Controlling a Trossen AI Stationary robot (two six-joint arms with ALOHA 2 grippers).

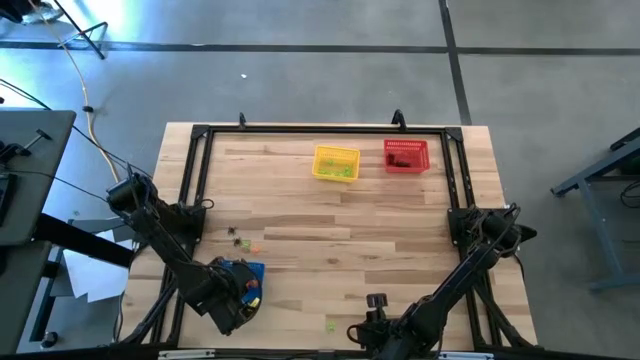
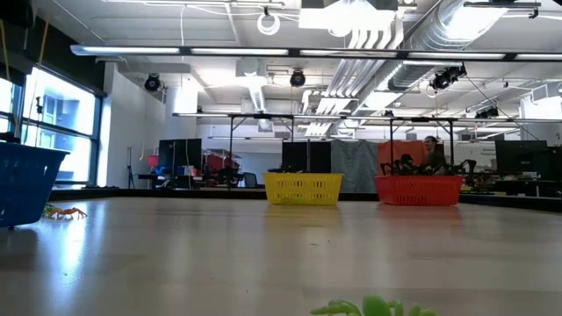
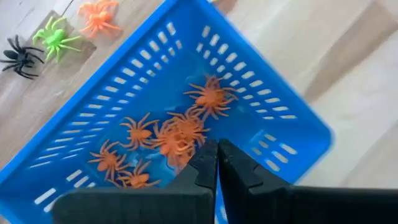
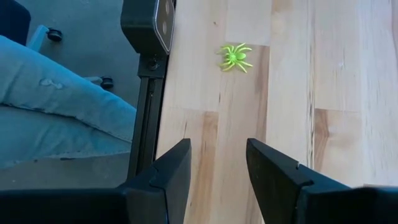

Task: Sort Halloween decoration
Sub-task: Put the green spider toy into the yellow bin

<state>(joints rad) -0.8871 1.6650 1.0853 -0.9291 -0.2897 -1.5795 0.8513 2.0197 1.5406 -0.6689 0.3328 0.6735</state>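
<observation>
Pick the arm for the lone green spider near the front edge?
Right. Its open tool already faces the green spider on bare wood. The left tool is shut over the blue basket of orange spiders.

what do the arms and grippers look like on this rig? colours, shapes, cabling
Both arms are dark, nearly black, slim jointed links rising from bases at the table's side edges. The left gripper has two flat, matte black fingers with angular, stepped tips. The right gripper has the same blocky black fingers with slanted inner faces. No markings show on either, but black cables loop out from the arms.
</observation>
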